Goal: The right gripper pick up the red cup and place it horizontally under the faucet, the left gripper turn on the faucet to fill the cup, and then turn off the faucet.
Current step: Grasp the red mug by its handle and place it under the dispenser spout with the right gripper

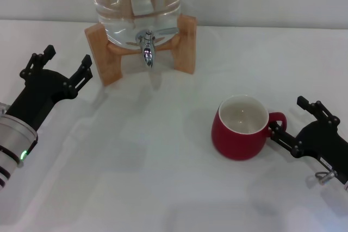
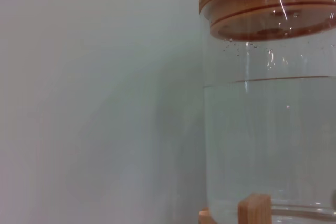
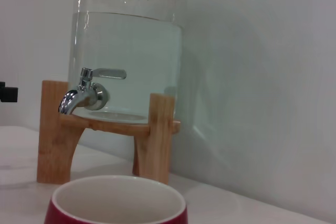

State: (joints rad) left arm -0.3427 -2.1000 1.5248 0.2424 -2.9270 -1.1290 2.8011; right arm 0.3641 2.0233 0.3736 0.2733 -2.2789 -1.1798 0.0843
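Cup: glossy red ceramic mug point(image 1: 240, 129) with cream inside, upright on the white table point(image 1: 136, 177), handle toward the right
Right gripper point(image 1: 290, 121): black pronged claw, prongs spread around the handle, not clenched
Faucet: shiny chrome tap point(image 1: 147, 44), well apart from the mug
Left gripper point(image 1: 67, 64): prongs spread, holding nothing, beside the wooden stand point(image 1: 103, 58)

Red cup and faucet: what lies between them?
Nothing: in the head view only bare white table separates the red cup from the faucet.
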